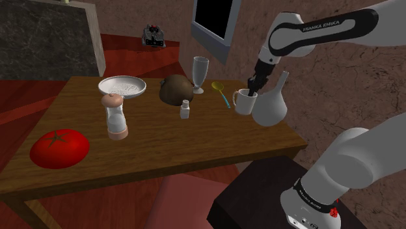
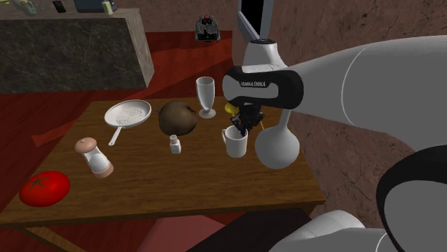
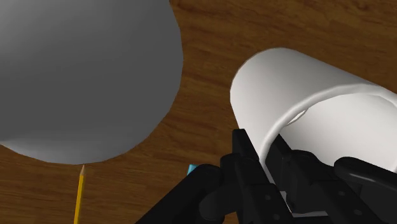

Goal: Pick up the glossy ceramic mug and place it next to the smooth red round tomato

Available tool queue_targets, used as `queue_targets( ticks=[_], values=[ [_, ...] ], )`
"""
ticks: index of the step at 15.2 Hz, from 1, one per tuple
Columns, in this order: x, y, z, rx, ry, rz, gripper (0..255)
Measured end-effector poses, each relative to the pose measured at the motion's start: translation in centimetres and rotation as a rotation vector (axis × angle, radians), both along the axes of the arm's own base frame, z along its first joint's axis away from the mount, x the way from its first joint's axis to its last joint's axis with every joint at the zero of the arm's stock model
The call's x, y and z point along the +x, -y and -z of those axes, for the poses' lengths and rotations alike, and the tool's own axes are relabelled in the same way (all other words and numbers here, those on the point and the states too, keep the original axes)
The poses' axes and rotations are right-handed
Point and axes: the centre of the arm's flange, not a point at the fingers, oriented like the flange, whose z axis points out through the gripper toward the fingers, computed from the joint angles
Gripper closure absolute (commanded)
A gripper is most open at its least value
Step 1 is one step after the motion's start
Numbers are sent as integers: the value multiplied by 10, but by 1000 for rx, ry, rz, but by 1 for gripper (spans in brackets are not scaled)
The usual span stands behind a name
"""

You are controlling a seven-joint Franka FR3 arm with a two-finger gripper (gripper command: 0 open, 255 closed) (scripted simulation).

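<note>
Over wooden table [image 1: 169, 140], claw [image 1: 252, 88] clasping white mug [image 1: 243, 104], red floor [image 1: 133, 52]

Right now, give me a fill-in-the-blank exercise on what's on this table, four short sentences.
1. The fingers straddle the rim of the white ___.
2. The tomato is ___ in colour.
3. In the shoulder view, the tomato lies near the table's ___ end.
4. The glass stands ___.

Missing words: mug; red; left; upright.
</note>
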Motion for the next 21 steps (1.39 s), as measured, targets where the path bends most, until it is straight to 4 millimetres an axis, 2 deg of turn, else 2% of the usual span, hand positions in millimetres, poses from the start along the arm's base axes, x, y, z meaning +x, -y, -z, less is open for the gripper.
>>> queue_targets(
  ticks=[12,16,21],
  values=[
    [-1,0,-61,0,0,0,255],
    [7,-38,-65,0,0,-1,255],
    [18,-104,-68,0,0,-2,255]
  ],
)
